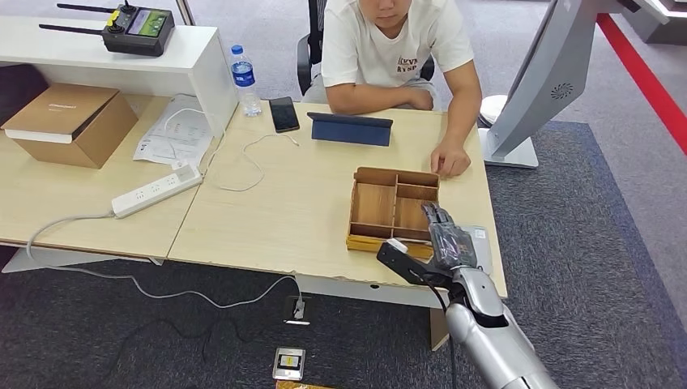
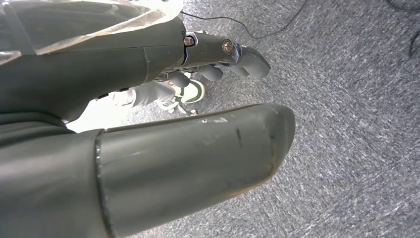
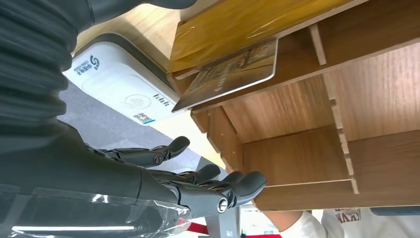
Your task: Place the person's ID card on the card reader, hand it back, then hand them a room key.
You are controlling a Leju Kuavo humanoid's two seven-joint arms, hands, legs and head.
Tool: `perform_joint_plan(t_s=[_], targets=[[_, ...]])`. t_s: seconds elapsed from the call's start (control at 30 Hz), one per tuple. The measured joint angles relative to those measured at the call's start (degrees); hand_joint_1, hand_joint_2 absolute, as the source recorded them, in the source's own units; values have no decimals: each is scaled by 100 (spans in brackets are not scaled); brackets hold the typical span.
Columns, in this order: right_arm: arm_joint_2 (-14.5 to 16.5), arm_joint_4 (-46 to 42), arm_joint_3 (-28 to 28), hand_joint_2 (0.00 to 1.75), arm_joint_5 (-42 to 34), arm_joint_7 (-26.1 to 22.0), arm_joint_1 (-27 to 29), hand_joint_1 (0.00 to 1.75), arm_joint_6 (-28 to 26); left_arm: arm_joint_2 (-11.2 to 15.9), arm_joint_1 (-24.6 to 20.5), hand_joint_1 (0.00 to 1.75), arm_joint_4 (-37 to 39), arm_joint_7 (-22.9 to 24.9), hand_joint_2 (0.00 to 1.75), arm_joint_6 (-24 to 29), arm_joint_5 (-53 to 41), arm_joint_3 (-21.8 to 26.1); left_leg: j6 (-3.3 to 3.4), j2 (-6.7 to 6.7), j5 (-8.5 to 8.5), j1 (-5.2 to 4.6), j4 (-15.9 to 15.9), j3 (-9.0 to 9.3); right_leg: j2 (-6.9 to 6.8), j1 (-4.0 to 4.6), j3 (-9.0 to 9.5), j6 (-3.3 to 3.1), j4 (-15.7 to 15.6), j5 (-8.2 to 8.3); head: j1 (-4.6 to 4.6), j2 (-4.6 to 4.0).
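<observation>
My right hand (image 1: 441,243) hovers over the near right corner of the wooden divided tray (image 1: 374,203), fingers spread and holding nothing. In the right wrist view a brown patterned card (image 3: 233,74) lies tilted in a tray compartment, its corner sticking out over the tray's wall. The white card reader (image 3: 124,84) sits just beside the tray, partly under my hand (image 3: 198,183). My left hand (image 2: 148,64) hangs over grey carpet with nothing in it. The person sits across the table, one hand (image 1: 450,159) resting on the tabletop by the tray's far corner.
A dark tablet case (image 1: 351,128), a phone (image 1: 283,113) and a water bottle (image 1: 244,79) stand at the table's far side. A power strip (image 1: 155,190) with its cables and a cardboard box (image 1: 71,121) lie to the left. A grey monitor stand (image 1: 518,113) rises at the right.
</observation>
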Motion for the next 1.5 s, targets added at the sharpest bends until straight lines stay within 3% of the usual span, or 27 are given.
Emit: perform_joint_plan(t_s=[0.5,0.63,1.5], targets=[[87,-2,2,175,-85,2,1,1,90,-7,1,0,0,-68,0,18,-22,-1,0,0,0,0,0,0,0,0,0,0,0,0,0,0],[87,-2,2,175,-119,6,2,171,107,-7,1,0,0,-78,0,18,-33,-2,0,0,0,0,0,0,0,0,-1,0,0,0,1,-1],[79,-44,2,175,-327,55,6,175,221,-46,2,0,0,-46,0,26,9,0,0,0,0,0,0,0,1,0,-1,0,0,0,1,-1]])
